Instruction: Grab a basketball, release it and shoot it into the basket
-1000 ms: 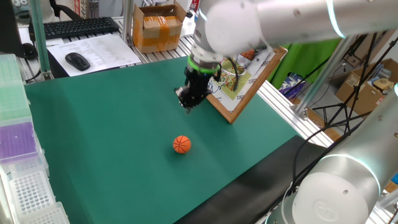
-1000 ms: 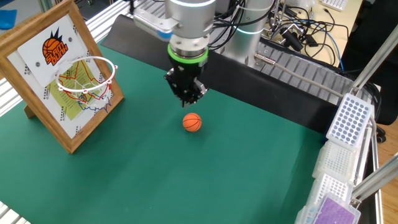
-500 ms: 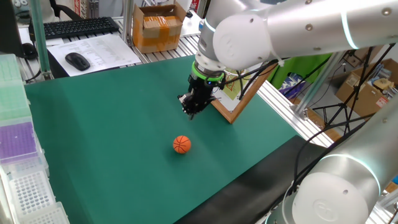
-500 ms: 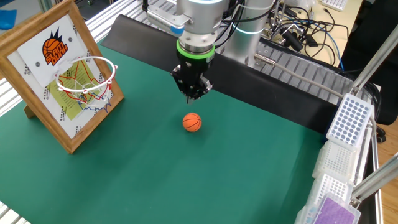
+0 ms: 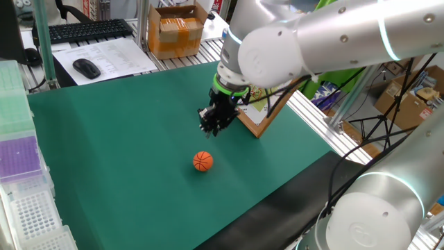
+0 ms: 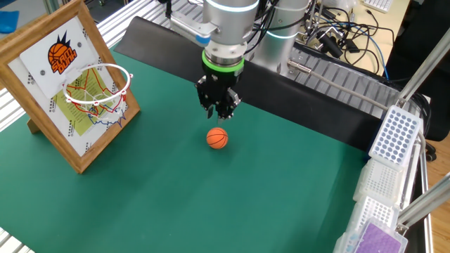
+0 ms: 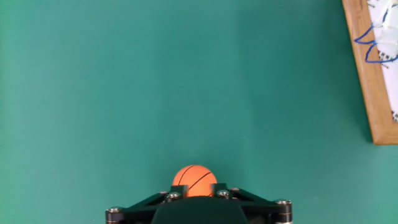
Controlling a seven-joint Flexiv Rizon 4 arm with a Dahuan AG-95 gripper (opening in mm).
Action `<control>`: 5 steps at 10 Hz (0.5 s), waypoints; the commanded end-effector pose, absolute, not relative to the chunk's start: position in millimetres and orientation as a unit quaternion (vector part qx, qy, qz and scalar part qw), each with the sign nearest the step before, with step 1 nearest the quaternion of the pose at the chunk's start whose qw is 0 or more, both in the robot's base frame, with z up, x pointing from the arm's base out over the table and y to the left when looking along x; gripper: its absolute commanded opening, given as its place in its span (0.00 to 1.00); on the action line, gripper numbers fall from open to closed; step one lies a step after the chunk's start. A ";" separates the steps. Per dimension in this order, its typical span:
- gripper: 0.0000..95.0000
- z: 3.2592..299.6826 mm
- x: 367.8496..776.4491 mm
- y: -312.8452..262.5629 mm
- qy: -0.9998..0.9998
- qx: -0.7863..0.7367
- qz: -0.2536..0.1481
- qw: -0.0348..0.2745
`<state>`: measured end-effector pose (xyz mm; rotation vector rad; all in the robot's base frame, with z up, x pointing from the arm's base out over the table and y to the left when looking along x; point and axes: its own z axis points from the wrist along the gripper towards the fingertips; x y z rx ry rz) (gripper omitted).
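The basketball (image 6: 217, 138) is a small orange ball with black seams, lying on the green mat (image 6: 155, 183). It also shows in both fixed views (image 5: 202, 161) and at the bottom edge of the hand view (image 7: 194, 181). My gripper (image 6: 219, 116) hangs a little above the ball, points down, and its jaws are nearly shut and empty. It also shows in both fixed views (image 5: 214, 129). The basket (image 6: 97, 84), a white-rimmed hoop with net, sits on a wood-framed backboard (image 6: 42, 42) at the left. In one fixed view my arm hides most of the backboard (image 5: 260, 125).
White and purple tip racks (image 6: 394, 140) stand at the mat's right edge. A black strip and cables (image 6: 330, 77) run behind my arm. A cardboard box (image 5: 177, 31), a keyboard (image 5: 87, 29) and a mouse (image 5: 87, 67) lie beyond the mat's far side.
My gripper has shifted toward the ball and come lower over it. Its jaws, nearly shut before, are still nearly shut. The ball has not moved.
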<state>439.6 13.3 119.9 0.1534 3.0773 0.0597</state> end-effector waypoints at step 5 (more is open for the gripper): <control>1.00 92.9 437.7 15.3 0.997 0.055 0.019 0.047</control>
